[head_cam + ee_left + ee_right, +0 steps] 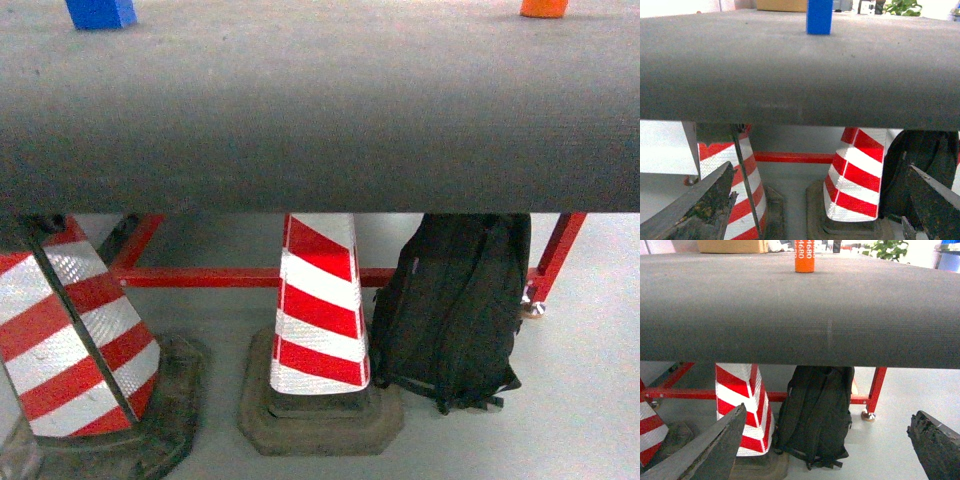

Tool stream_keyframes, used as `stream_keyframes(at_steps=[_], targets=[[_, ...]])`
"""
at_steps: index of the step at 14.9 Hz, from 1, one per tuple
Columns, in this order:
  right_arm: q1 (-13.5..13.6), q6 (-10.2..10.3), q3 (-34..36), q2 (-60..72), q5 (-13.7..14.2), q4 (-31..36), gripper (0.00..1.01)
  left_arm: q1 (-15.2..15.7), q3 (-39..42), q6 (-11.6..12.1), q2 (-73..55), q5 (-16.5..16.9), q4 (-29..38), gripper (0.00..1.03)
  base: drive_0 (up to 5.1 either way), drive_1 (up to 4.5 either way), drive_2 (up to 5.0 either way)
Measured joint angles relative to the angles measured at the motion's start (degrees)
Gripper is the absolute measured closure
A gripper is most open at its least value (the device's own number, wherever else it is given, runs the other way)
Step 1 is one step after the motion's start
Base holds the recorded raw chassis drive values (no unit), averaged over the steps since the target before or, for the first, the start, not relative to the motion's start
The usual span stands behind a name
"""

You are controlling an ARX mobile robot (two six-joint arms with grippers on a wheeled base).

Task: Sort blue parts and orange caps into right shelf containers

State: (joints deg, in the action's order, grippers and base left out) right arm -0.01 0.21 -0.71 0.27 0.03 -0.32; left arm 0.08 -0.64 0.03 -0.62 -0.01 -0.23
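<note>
Worn dark fingers of our right gripper [825,450] are framing the bottom of the right wrist view, spread wide and holding nothing; our left gripper [820,210] is hanging just as wide and empty in its own view. Both are sitting low, below the front edge of the grey felt-covered table [320,120]. Beneath it we are seeing red-and-white striped traffic cones [318,310] and a black fabric backpack [455,310]. Well back on the tabletop, the small orange cylindrical cap printed "4680" [804,256] is standing upright on the right, and the blue plastic block [819,17] is standing on the left. We are judging that nothing is grasped yet; next, each arm needs lifting above the edge and reaching forward. A blue shelf container is partly showing at the top-right edge of the right wrist view.
</note>
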Motion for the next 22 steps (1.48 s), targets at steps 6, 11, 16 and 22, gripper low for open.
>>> stream_keyframes(at_steps=[6, 11, 16, 22], targets=[[0.0, 0.0, 0.0, 0.0, -0.1, 0.0, 0.03, 0.0, 0.0, 0.0, 0.0, 0.0, 0.0, 0.05, 0.0, 0.00, 0.0], [0.0, -0.1, 0.0, 0.0, 0.0, 0.3, 0.03, 0.0, 0.0, 0.0, 0.0, 0.0, 0.2, 0.05, 0.0, 0.00, 0.0], [0.0, -0.1, 0.0, 0.0, 0.0, 0.1, 0.03, 0.0, 0.0, 0.0, 0.0, 0.0, 0.0, 0.05, 0.0, 0.00, 0.0], [0.0, 0.0, 0.0, 0.0, 0.0, 0.1, 0.03, 0.0, 0.0, 0.0, 0.0, 0.0, 0.0, 0.05, 0.0, 0.00, 0.0]])
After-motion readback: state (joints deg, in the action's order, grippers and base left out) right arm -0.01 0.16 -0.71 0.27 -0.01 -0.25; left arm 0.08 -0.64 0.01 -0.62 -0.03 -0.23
